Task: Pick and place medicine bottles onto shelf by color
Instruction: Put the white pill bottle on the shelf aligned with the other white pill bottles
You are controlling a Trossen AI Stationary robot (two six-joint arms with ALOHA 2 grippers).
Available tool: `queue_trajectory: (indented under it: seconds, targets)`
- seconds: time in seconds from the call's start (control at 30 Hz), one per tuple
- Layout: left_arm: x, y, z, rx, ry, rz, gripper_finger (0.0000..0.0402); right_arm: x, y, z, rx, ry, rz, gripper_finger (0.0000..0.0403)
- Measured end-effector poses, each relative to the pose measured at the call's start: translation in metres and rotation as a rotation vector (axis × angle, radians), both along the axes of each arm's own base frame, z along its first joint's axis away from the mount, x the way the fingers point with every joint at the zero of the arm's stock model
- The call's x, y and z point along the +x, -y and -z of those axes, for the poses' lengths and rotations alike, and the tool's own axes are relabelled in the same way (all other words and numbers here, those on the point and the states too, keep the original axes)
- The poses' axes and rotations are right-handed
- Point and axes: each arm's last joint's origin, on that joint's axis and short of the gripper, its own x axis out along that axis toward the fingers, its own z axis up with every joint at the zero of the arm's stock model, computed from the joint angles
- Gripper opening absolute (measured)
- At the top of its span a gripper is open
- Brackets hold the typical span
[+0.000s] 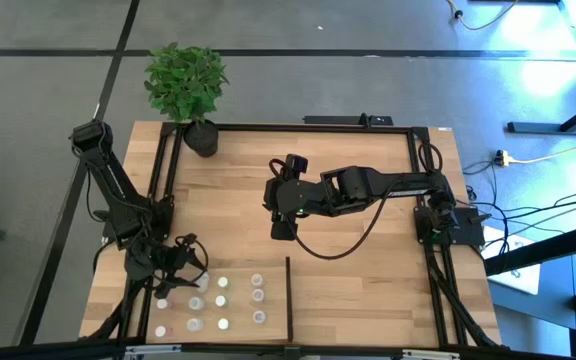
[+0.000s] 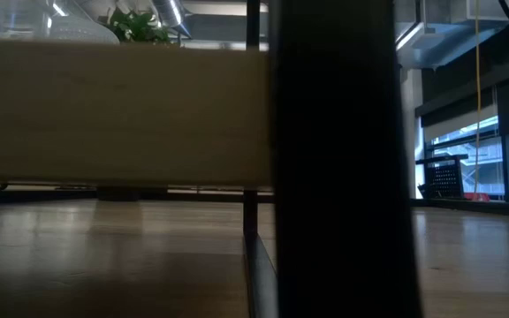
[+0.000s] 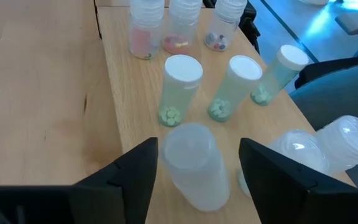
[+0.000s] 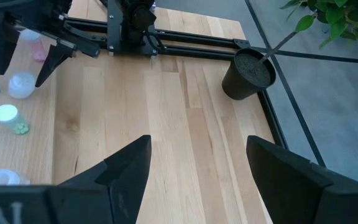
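The medicine bottles [image 1: 211,301] stand in rows on the shelf [image 1: 368,300], all on the left arm's side of the black divider bar [image 1: 289,297]. At the far end of that group's second column from the left, the left hand [image 1: 173,272] has its fingers [image 3: 132,171] spread on either side of one frosted bottle [image 3: 194,163], not pressing it. The right hand [image 1: 281,228] hangs wide open and empty over the bare wooden surface [image 1: 358,180] beyond the bar's far end.
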Motion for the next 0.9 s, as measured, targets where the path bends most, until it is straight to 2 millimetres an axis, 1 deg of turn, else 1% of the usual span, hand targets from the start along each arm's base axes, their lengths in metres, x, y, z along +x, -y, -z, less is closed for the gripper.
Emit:
queue_trajectory:
  seconds: [0.2, 0.9]
  targets:
    - [-0.0005, 0.0006, 0.0002, -0.034, -0.026, 0.005, 0.0229, 0.0, 0.0001, 0.0, 0.0, 0.0, 0.0, 0.0265]
    - [-0.0056, 0.0038, 0.0001, -0.029, -0.022, 0.039, 0.0229, 0.0, -0.0001, 0.0, 0.0, 0.0, 0.0, 0.0265]
